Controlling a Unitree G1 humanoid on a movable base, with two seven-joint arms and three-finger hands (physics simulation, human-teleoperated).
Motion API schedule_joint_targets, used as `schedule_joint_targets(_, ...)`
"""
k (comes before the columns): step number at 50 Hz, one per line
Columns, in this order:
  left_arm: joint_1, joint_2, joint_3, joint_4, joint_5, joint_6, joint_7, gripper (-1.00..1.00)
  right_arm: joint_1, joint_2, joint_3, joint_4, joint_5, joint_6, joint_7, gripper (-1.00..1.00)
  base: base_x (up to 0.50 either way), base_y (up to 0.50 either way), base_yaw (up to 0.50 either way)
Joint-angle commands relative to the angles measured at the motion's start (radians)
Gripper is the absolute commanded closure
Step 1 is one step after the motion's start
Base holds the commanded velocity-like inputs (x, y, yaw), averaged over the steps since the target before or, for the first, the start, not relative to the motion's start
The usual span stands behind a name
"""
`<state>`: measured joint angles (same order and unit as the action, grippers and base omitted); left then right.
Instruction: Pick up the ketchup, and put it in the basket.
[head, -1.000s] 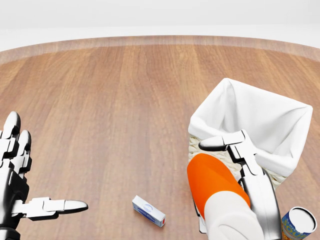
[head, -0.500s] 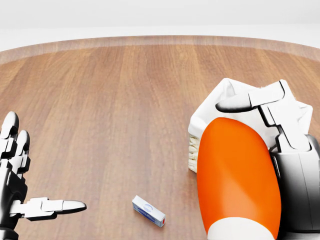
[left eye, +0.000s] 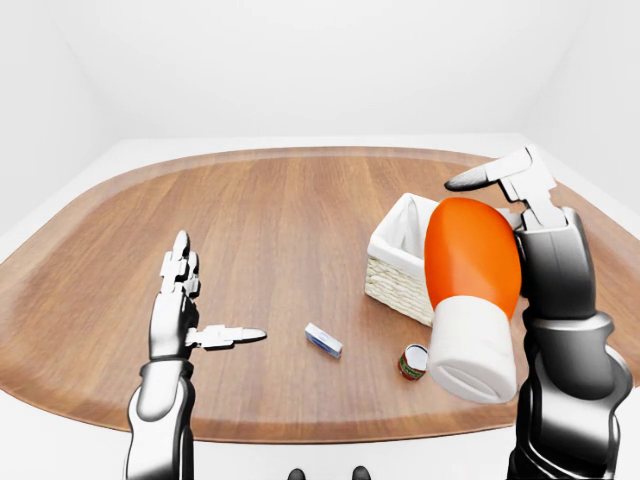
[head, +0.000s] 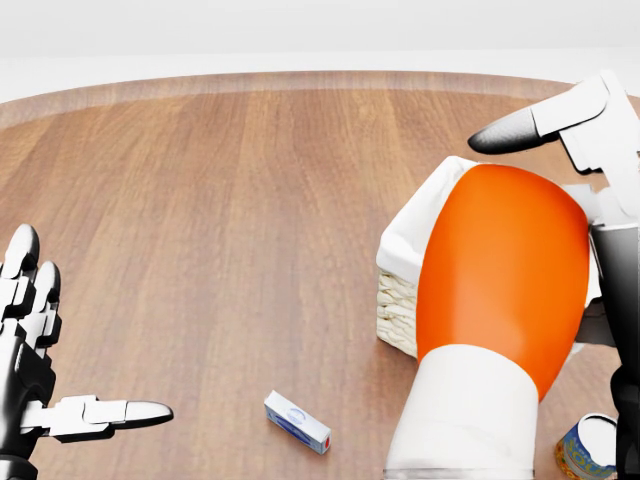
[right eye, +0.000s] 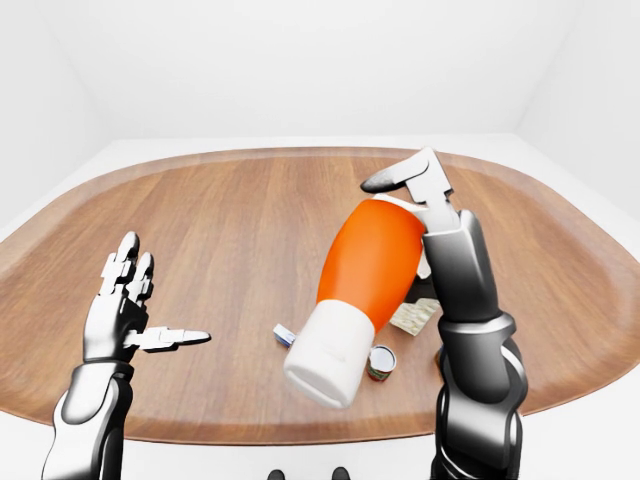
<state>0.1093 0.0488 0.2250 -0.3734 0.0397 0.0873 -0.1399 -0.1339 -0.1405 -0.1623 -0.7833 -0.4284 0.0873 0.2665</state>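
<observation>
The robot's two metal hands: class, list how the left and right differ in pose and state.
The right hand is raised in front of the white-lined wicker basket, gripping the orange ketchup bottle with white cap, cap downward. The left hand holds nothing, fingers spread, low above the wooden table. Both are silver, five-fingered.

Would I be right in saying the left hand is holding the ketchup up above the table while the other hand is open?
Not quite: the right hand holds the ketchup above the table, as the left-eye view shows, while the left hand is the open one.

A bare simulated test room: plain white walls around 1 rounded wooden table.
</observation>
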Motion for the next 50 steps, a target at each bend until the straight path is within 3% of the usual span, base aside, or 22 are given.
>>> schedule_joint_targets(1, -0.002, 0.001, 0.000, 0.005, 0.001, 0.000, 0.000, -1.00, -0.108, -0.079, -0.096, 0.132, 0.034, 0.000, 0.002, 1.00, 0.00, 0.00, 0.00)
schedule_joint_targets(22, -0.004, 0.005, 0.012, -0.004, -0.010, 0.000, -0.005, -1.00, -0.223, -0.212, -0.108, 0.417, -0.075, 0.000, 0.023, 1.00, 0.00, 0.00, 0.00)
schedule_joint_targets(50, -0.008, 0.008, 0.030, -0.010, -0.028, 0.000, -0.014, -1.00, -0.381, -0.364, -0.113, 0.635, -0.373, 0.000, 0.192, 1.00, 0.00, 0.00, 0.00)
